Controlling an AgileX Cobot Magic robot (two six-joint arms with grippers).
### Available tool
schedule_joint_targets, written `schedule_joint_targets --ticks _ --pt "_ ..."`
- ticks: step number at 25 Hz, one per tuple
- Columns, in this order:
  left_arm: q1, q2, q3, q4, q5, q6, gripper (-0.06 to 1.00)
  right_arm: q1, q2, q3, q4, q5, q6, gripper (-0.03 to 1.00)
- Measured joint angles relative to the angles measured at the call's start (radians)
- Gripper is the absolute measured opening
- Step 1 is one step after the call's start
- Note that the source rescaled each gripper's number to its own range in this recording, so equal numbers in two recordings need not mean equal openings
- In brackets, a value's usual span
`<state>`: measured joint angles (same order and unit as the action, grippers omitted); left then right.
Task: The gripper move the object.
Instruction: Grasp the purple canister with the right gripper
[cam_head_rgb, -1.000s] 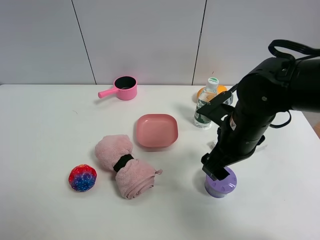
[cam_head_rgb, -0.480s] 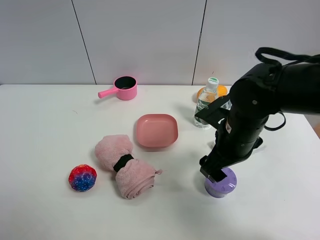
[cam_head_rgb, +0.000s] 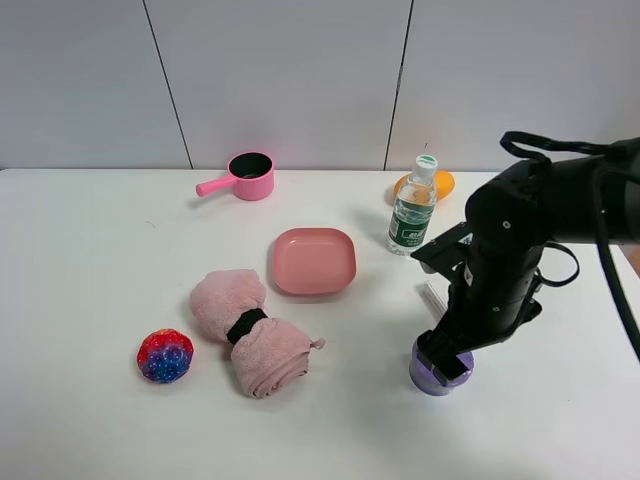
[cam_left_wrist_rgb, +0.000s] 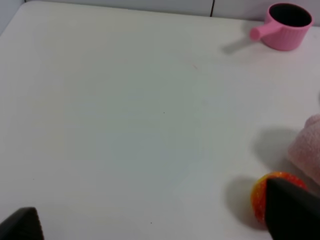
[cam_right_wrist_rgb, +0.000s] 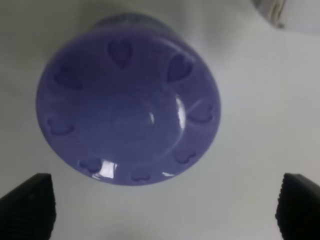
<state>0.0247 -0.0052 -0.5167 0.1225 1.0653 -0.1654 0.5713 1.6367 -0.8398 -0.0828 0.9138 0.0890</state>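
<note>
Right claw, overhead view: it hangs off the bulky black arm at the right front of the white table, directly above the lavender jar. The arm hides most of the lid, and from here I cannot tell whether the claw touches the jar. The jar stands upright, with a white stick-like item close behind it. The pink plate sits mid-table, with the rolled pink towel in front of it and to the left. The multicoloured ball lies left of the towel. The pink saucepan is near the back wall. A water bottle stands at back right with something orange behind it.

Left wrist view: the left claw is spread wide over bare table with nothing between its tips. The ball is partly hidden by one finger, the towel edge is just beyond it, and the saucepan is far off.

Right wrist view: looking straight down on the jar lid, which has a ring of heart-shaped dimples. The two black fingertips are set wide, one on each side of the jar. Neither tip meets the lid.
</note>
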Motion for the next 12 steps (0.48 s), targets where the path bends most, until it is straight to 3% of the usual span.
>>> schedule_joint_targets --ticks 6,12 --pt "0.000 0.000 0.000 0.000 0.000 0.000 1.00 -0.001 0.002 0.007 0.070 -0.105 -0.044 0.97" --pt "0.000 0.000 0.001 0.000 0.000 0.000 1.00 -0.001 0.007 0.011 0.067 -0.150 -0.054 0.98"
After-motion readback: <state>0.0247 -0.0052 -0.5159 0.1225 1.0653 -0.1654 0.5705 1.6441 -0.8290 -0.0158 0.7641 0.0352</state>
